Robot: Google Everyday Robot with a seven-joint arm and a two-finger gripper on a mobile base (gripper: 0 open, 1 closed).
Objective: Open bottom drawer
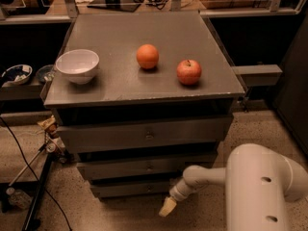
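The gripper hangs low over the speckled floor, at the near right of the drawer unit. Its pale yellowish tip points down and to the left. Whether it is open or closed cannot be told from this angle, and nothing is seen in its hold. It sits just below and in front of the right part of the bottom drawer; whether it touches the front cannot be told. Behind it a slim white wrist runs up and right into the thick white arm, which fills the near right corner.

The bottom drawer is the lowest and thinnest of three grey fronts, a long flat strip close to the floor. It lies about flush with the unit. Above it is the middle drawer with a small central knob, and above that the tall top drawer, also with a knob.

The grey surface on top carries three things, well apart from one another: a white bowl upright near the left edge, an orange near the middle, and a red apple to the right and a little nearer.

On the far left, a blue and white dish rests on a lower ledge, and black cables trail down to the floor.
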